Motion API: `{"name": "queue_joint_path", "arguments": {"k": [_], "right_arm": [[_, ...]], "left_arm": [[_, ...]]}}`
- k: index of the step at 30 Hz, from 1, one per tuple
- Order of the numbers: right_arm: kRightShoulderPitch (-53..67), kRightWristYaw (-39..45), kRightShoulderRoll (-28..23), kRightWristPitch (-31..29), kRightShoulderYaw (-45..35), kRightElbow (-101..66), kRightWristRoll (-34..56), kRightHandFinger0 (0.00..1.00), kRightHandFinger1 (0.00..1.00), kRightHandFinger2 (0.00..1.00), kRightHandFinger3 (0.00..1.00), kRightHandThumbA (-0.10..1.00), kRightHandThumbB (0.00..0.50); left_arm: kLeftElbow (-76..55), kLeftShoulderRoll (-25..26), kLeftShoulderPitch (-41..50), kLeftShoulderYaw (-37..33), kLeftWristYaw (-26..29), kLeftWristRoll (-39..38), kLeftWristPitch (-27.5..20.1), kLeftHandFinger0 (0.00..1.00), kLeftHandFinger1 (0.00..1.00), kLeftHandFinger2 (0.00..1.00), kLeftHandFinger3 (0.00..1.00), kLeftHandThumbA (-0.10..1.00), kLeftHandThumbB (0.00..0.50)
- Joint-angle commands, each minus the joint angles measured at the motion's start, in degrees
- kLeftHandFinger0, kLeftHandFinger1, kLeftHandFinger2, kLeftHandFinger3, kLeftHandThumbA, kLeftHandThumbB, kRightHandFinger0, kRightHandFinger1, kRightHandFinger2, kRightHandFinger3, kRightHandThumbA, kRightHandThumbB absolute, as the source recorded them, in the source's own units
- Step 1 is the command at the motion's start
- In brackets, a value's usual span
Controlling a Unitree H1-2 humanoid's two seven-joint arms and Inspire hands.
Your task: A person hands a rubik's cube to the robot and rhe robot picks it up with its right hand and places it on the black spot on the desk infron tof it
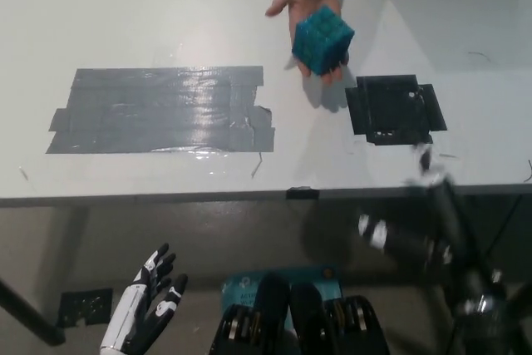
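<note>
While the white desk (166,14) carries a wide grey tape patch (162,111) left of the black spot (394,109), a person's hand (306,6) holds the teal cube (322,40) just above-left of that spot — white left hand (150,301) below the desk edge, fingers apart; blurred right hand (432,172) by the spot's near edge — cannot tell.

Only 1 view is given, taken from the robot's head and aimed steeply down. The white desk (166,22) fills the upper frame; floor beneath its near edge is seen below.
</note>
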Motion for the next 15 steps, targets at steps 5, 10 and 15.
{"name": "queue_joint_path", "arguments": {"k": [5,10,15], "right_arm": [[-21.28,4.16,-1.22,10.63,-3.53,8.47,2.68,1.00,1.00,1.00,1.00,0.97,0.369],[-30.66,4.65,-2.24,9.75,-3.79,22.06,4.09,1.00,1.00,1.00,1.00,0.95,0.406],[-37.04,4.40,-2.76,9.54,-4.66,33.91,5.68,1.00,1.00,1.00,1.00,0.92,0.442]], "left_arm": [[-1.79,0.59,-0.78,0.23,-0.52,0.04,-2.25,1.00,1.00,1.00,1.00,0.75,0.152],[-1.89,0.65,-1.10,0.22,-0.69,-0.11,-2.23,1.00,1.00,1.00,1.00,0.75,0.140],[-2.08,0.65,-1.38,0.07,-0.69,0.24,-1.68,1.00,1.00,1.00,1.00,0.70,0.145]]}}
